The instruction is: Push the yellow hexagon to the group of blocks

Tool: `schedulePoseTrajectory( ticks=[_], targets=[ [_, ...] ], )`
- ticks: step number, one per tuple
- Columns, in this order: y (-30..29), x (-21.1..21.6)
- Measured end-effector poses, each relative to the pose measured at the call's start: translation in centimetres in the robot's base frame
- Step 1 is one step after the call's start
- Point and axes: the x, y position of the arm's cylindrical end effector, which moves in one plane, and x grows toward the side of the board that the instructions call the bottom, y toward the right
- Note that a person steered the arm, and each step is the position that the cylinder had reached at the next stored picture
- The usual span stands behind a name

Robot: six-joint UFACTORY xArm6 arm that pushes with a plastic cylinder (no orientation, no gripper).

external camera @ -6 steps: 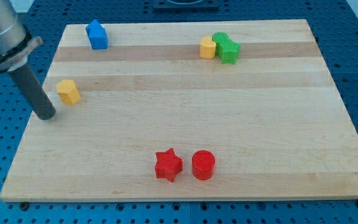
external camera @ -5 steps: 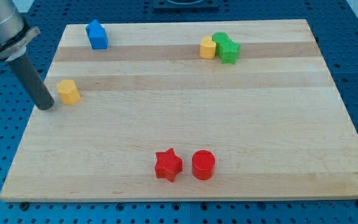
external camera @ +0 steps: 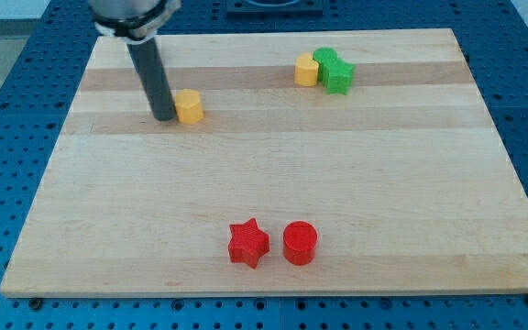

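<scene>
just right of my tip (external camera: 164,117): yellow hexagon (external camera: 189,106)

On my worktop (external camera: 411,183): two yellow blocks (external camera: 189,106) (external camera: 306,70), two green blocks (external camera: 337,75) (external camera: 323,58), one red star (external camera: 247,243), one red cylinder (external camera: 300,243).

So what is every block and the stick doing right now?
my tip: touching the yellow hexagon's left side
yellow hexagon: alone, left of the group
yellow block: against the green blocks
green blocks: bunched together
red star: beside the red cylinder
red cylinder: upright
</scene>
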Motion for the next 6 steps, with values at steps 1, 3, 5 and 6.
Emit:
schedulePoseTrajectory(
  ticks=[1,3,5,6],
  targets=[
    [3.4,-0.9],
    [6.8,-3.8],
    [11.4,-4.3],
    [14.1,-4.3]
  ],
)
